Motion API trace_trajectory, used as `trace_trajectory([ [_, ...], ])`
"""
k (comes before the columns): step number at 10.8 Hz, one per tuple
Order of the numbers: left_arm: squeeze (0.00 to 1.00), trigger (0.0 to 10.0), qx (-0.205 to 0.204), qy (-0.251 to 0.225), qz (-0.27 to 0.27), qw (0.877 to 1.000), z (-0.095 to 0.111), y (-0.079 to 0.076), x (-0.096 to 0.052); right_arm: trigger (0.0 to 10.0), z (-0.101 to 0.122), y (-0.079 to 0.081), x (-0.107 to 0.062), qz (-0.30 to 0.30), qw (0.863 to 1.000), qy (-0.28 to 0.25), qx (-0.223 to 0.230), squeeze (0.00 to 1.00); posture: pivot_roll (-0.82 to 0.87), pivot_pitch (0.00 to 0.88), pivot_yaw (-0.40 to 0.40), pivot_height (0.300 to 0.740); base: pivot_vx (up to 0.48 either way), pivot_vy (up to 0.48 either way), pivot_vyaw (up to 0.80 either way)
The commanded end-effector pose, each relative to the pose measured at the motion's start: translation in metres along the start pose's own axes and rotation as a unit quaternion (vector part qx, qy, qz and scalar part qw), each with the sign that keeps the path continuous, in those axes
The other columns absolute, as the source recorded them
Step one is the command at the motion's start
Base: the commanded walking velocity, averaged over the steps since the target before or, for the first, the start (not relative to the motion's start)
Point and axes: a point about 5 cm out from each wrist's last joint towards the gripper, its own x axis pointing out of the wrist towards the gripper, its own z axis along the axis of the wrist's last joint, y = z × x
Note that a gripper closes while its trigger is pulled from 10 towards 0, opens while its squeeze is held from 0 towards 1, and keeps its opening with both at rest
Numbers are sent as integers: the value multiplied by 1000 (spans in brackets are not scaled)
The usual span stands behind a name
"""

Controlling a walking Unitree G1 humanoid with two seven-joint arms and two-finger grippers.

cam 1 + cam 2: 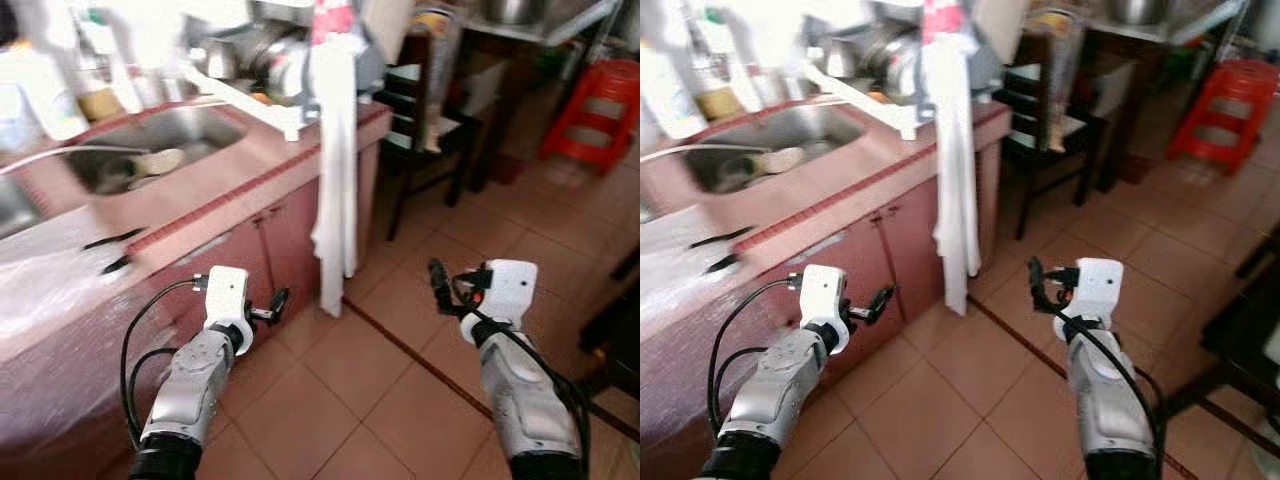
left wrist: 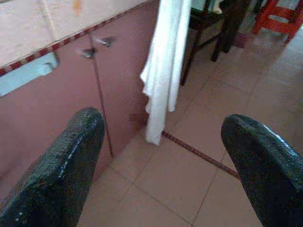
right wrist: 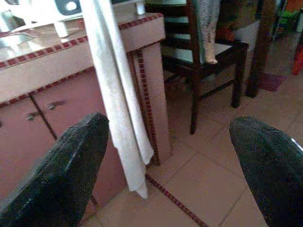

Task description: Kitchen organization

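Counter (image 1: 230, 195) edge drapes a white towel (image 1: 335, 190) over tiled floor (image 1: 400, 360).

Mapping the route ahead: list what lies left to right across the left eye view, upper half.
Steel sink → white towel hanging off the counter → dark wooden chair → red plastic stool.

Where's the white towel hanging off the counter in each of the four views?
Left eye view: white towel, centre, draped over the counter edge down toward the floor.
Right eye view: towel, just left of centre.
Left wrist view: towel, upper middle, between the two fingertips.
Right wrist view: towel, left of centre, beside the counter's end.
Shared landmark: the dark wooden chair behind the towel.
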Motion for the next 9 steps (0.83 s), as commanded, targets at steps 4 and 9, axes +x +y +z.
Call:
trace_trajectory([
  [4,0,10000,7,-5,5,1000,4,6,6,10000,-3,2,6,-3,1000,-2,4,176,-86,16,51,740,0,-352,0],
  [9,0,10000,7,-10,7,1000,8,11,10,10000,-14,-9,-3,-29,1000,4,8,176,-104,16,66,740,0,-96,0],
])
